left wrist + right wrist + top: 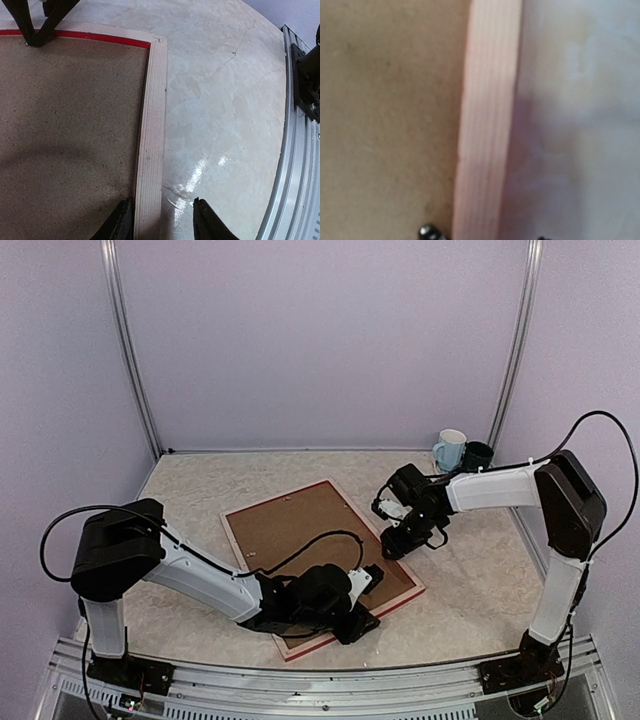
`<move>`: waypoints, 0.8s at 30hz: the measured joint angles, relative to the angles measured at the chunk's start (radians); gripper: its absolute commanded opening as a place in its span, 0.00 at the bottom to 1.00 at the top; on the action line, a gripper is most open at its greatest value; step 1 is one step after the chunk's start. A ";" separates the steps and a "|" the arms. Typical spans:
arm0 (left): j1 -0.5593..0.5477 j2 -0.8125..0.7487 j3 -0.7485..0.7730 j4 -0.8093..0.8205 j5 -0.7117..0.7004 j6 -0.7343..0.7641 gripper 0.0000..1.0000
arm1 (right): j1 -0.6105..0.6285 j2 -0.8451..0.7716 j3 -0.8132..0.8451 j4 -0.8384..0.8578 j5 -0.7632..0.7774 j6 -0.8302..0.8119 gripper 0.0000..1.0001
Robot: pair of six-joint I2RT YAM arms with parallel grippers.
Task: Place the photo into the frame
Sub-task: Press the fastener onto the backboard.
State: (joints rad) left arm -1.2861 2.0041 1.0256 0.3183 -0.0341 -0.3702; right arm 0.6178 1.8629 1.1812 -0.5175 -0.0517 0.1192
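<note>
1. Left gripper [161, 210]: stands parted astride the near rail of the frame [150, 125], with one finger over the backing board [65, 125] just beside the wood and the other over the table [225, 100].
2. Right gripper [400, 540]: sits low over the frame's right rail, fingertips apart on either side of the wood, not clamped.
3. Frame: lies flat and face down, askew in the middle of the table, with a red strip along the right rail's inner edge.
4. Backing board: fills the opening, brown side up.
5. Far right corner: holds a white mug [450, 450] beside a dark mug [478, 455].
</note>
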 measured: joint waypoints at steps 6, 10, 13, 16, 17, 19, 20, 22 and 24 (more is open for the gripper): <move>0.000 0.002 -0.015 0.042 0.041 -0.010 0.42 | 0.001 0.000 -0.001 0.007 -0.011 -0.020 0.25; 0.002 0.018 0.027 0.003 0.058 0.013 0.43 | 0.002 0.000 -0.001 0.005 -0.019 -0.023 0.21; 0.012 0.030 0.064 -0.041 0.084 0.035 0.43 | 0.001 0.000 -0.001 0.009 -0.017 -0.024 0.20; 0.043 0.031 0.074 -0.058 0.144 0.052 0.44 | 0.001 0.000 -0.003 0.012 -0.017 -0.021 0.20; 0.055 0.031 0.075 -0.060 0.163 0.056 0.44 | 0.001 -0.002 -0.005 0.014 -0.017 -0.021 0.20; 0.091 0.031 0.075 -0.060 0.213 0.061 0.45 | 0.001 -0.004 -0.010 0.019 -0.016 -0.020 0.20; 0.106 0.030 0.076 -0.060 0.227 0.064 0.45 | 0.001 -0.006 -0.012 0.022 -0.016 -0.019 0.20; 0.145 0.030 0.086 -0.074 0.251 0.071 0.46 | 0.001 -0.008 -0.016 0.026 -0.017 -0.016 0.21; 0.175 0.030 0.108 -0.107 0.264 0.084 0.49 | 0.001 -0.008 -0.018 0.029 -0.017 -0.012 0.26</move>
State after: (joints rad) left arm -1.1114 2.0342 1.1339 0.2111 0.2298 -0.2867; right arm 0.6186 1.8545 1.1637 -0.4885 -0.0685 0.1074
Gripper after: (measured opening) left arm 0.459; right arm 0.211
